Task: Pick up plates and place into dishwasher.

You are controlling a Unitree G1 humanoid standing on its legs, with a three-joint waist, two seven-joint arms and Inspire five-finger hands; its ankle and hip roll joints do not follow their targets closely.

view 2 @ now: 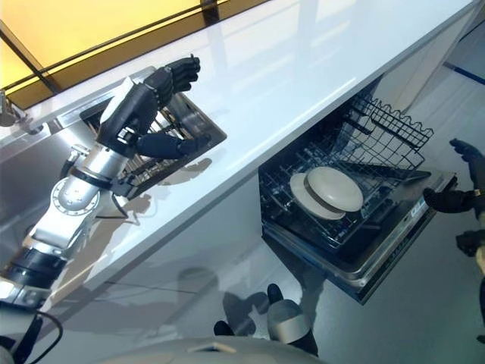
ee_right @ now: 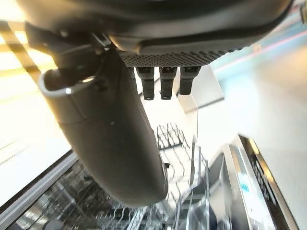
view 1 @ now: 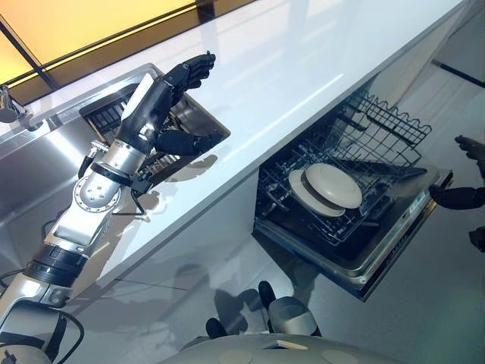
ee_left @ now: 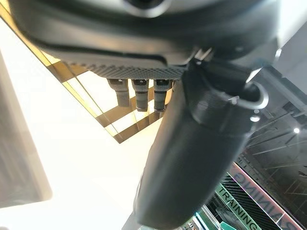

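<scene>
Plates (view 1: pixel 326 189) — two pale round ones — are seen standing on edge, one leaning against the other, in the lower rack (view 1: pixel 345 178) of the dishwasher (view 1: pixel 379 250). The rack is drawn out over the lowered door, to the right in the scene, below the edge of the white countertop (view 1: pixel 303 68). The plates are touched by neither hand.

Left hand (view 1: pixel 170 106) is held raised above the countertop, over a dark wire dish rack (view 2: pixel 170 144) that is set inside the steel sink (view 1: pixel 30 159) at the left. Its fingers are extended and lightly relaxed, the thumb standing apart from them; nothing is held. In the left wrist view the fingers (ee_left: pixel 139 93) are seen straight, against a bright background.

Right hand (view 2: pixel 462 201) is seen at the right edge of the scene, just beside the outer corner of the dishwasher door, apart from the rack. Its fingers are spread and empty — in the right wrist view they (ee_right: pixel 163 81) are seen straight, with the thumb standing out beside them and the wire rack and door edge visible beyond.
</scene>
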